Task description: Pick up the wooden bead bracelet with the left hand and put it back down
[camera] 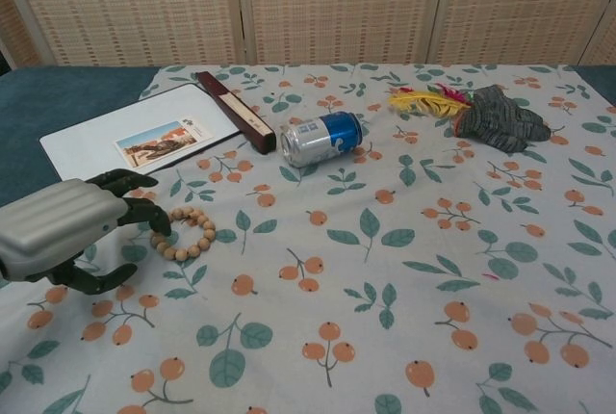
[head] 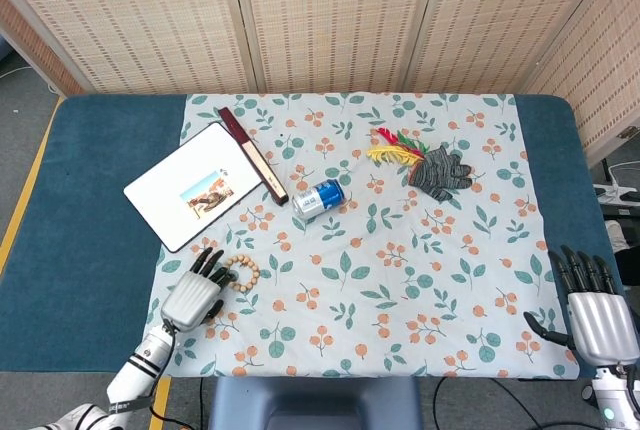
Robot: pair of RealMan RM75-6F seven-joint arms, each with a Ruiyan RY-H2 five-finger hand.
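The wooden bead bracelet [head: 243, 273] [camera: 191, 233] lies flat on the floral cloth, in front of the white board. My left hand [head: 193, 297] [camera: 72, 231] hovers just to the bracelet's left, fingers apart and reaching toward the beads, its dark fingertips at the ring's left edge. It holds nothing; whether the fingertips touch the beads is unclear. My right hand [head: 597, 315] rests open near the table's front right corner, far from the bracelet, and shows only in the head view.
A white board with a photo [head: 191, 185] [camera: 130, 148] and a dark red stick [head: 254, 155] lie behind the bracelet. A blue can [head: 319, 197] [camera: 320, 138] lies on its side mid-table. A grey glove [head: 440, 170] and coloured feathers [head: 393, 145] sit far right.
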